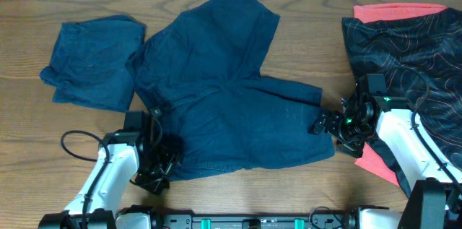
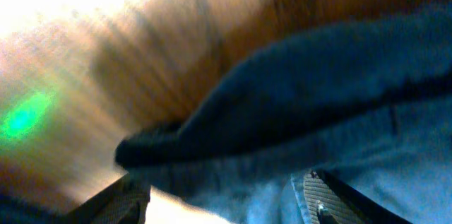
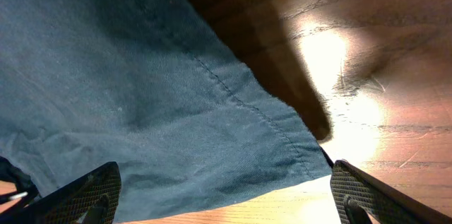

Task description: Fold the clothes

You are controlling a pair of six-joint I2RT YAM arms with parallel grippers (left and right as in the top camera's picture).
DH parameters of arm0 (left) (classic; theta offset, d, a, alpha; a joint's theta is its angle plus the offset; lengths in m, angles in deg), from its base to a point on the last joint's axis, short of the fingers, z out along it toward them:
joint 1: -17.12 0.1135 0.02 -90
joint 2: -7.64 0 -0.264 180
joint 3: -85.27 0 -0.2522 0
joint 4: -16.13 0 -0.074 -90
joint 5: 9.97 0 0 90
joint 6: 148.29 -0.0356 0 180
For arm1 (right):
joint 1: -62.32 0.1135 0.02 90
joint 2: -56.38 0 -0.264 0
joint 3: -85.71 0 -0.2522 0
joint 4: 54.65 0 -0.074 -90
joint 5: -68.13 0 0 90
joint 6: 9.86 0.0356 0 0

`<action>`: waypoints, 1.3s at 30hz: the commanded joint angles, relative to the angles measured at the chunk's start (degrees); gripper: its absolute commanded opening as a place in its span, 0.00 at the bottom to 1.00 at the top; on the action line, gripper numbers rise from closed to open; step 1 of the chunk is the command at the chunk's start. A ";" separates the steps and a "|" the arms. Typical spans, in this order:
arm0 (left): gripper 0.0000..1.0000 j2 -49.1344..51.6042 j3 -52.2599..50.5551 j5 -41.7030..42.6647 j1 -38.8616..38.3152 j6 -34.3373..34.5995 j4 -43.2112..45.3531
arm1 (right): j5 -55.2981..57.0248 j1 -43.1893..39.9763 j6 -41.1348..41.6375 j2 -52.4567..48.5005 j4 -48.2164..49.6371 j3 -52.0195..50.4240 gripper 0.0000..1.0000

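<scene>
Dark blue shorts (image 1: 231,99) lie spread on the wooden table, one leg toward the top, the other toward the right. My left gripper (image 1: 160,158) is open at the shorts' lower left corner; in the left wrist view the blue cloth (image 2: 296,104) fills the space between its fingers (image 2: 226,206). My right gripper (image 1: 326,126) is open at the right leg's hem; in the right wrist view the hem corner (image 3: 282,146) lies between the fingers (image 3: 226,196), untouched by them.
A folded dark blue garment (image 1: 94,59) lies at the left. A black patterned garment with red trim (image 1: 411,48) lies at the right, partly under my right arm. A black cable loops beside the left arm (image 1: 72,142).
</scene>
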 commanded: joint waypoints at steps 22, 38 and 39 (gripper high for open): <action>0.14 -0.48 -3.13 3.06 0.13 -6.73 1.57 | -2.73 1.75 3.72 0.85 -12.74 -1.33 0.99; 0.14 -0.48 -3.02 3.50 0.13 -8.68 1.60 | 1.92 2.93 13.86 0.83 11.96 -11.17 0.01; 0.13 -0.48 -3.02 3.50 0.13 -8.68 1.60 | 2.27 2.93 13.88 0.83 12.52 -11.17 0.01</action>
